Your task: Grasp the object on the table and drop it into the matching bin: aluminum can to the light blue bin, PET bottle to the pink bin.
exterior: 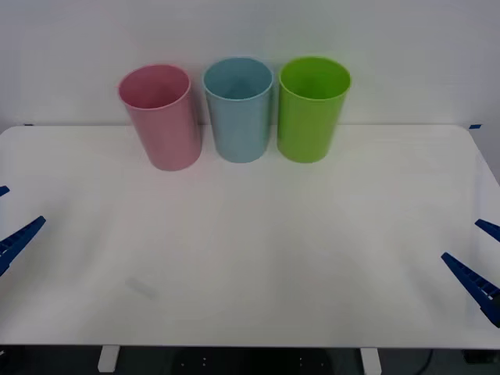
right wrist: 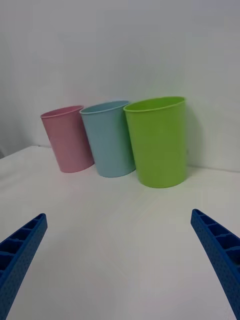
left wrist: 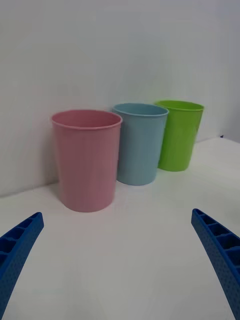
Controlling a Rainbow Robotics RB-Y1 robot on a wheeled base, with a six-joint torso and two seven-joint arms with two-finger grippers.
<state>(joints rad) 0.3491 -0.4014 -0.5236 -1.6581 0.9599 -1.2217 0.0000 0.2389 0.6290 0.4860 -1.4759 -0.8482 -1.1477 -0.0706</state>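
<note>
The pink bin (exterior: pixel 162 117) stands at the back left of the white table (exterior: pixel 258 258), with the light blue bin (exterior: pixel 239 109) right beside it. The object, whether PET bottle or aluminum can, is out of view. My left gripper (exterior: pixel 25 205) hovers open at the table's left edge, nothing between its blue fingers (left wrist: pixel 20 245); its wrist view faces the pink bin (left wrist: pixel 87 160) and light blue bin (left wrist: pixel 140 142). My right gripper (exterior: pixel 461 239) is open at the right edge, facing the pink bin (right wrist: pixel 67 140) and light blue bin (right wrist: pixel 109 140) from farther off.
A lime green bin (exterior: pixel 312 108) stands to the right of the light blue one, the three in a row close to the white wall. The tabletop in front of the bins is bare white surface out to its front edge.
</note>
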